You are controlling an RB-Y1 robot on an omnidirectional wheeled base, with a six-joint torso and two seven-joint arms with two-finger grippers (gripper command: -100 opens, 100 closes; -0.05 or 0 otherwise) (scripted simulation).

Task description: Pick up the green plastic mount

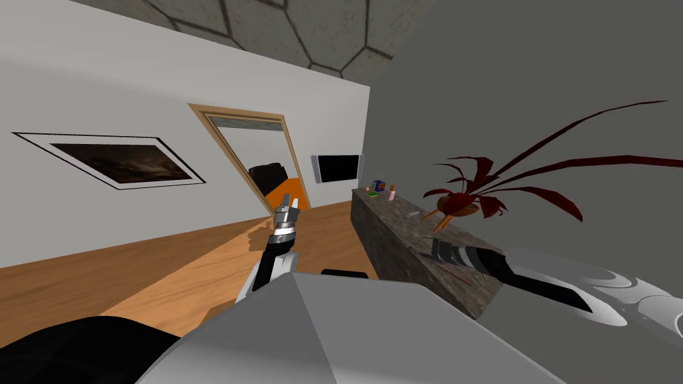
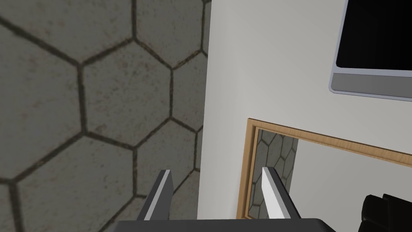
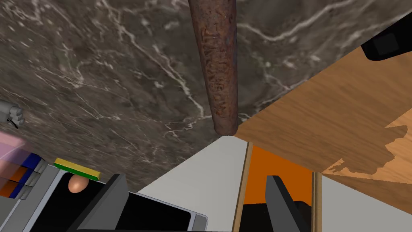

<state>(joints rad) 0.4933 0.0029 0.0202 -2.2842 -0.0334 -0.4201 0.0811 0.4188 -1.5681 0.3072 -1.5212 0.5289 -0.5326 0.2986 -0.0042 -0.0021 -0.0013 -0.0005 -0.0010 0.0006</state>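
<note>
Right wrist view shows the right gripper (image 3: 195, 178) open and empty above the counter (image 3: 100, 80), the green mount (image 3: 77, 169) at its far edge; left gripper (image 2: 216, 171) also open and empty, but over the floor.

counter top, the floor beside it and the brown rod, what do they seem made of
Counter top: dark stone, marble-like, with white veins and a smooth finish. Floor: wood or laminate, orange-tan with fine grain lines. Rod: perhaps rusted metal, reddish brown and pitted; it could also be rough wood.
</note>
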